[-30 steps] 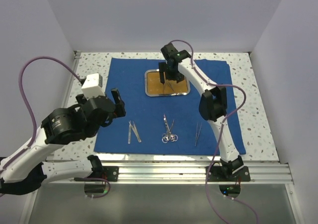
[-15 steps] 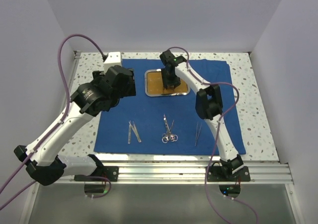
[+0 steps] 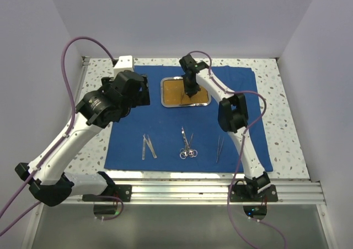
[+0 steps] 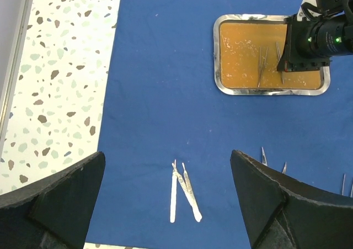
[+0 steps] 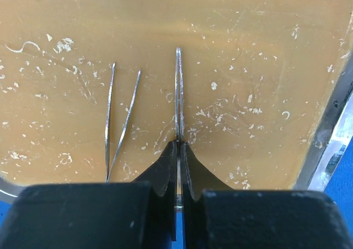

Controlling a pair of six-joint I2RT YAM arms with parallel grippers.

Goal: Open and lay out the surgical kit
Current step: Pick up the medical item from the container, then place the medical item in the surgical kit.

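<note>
Pinching a thin silver instrument (image 5: 178,89) by its near end, the right gripper (image 5: 178,149) has its fingers pressed together inside the tray (image 3: 163,94). At 9 o'clock of this instrument, tweezers (image 5: 118,116) lie on the orange-brown floor, apart from it. The tray rests on the blue cloth (image 3: 165,133), toward its 12 o'clock side. On the cloth below the tray lies a row: two flat handles (image 3: 148,147) at 7 o'clock, ring-handled scissors (image 3: 186,148) at 6 o'clock, second tweezers (image 3: 219,148) at 5 o'clock. The left gripper (image 3: 140,91) hangs at 9 o'clock of the tray, fingers spread wide, holding nothing. The cloth lies on a speckled table (image 3: 287,127).
</note>
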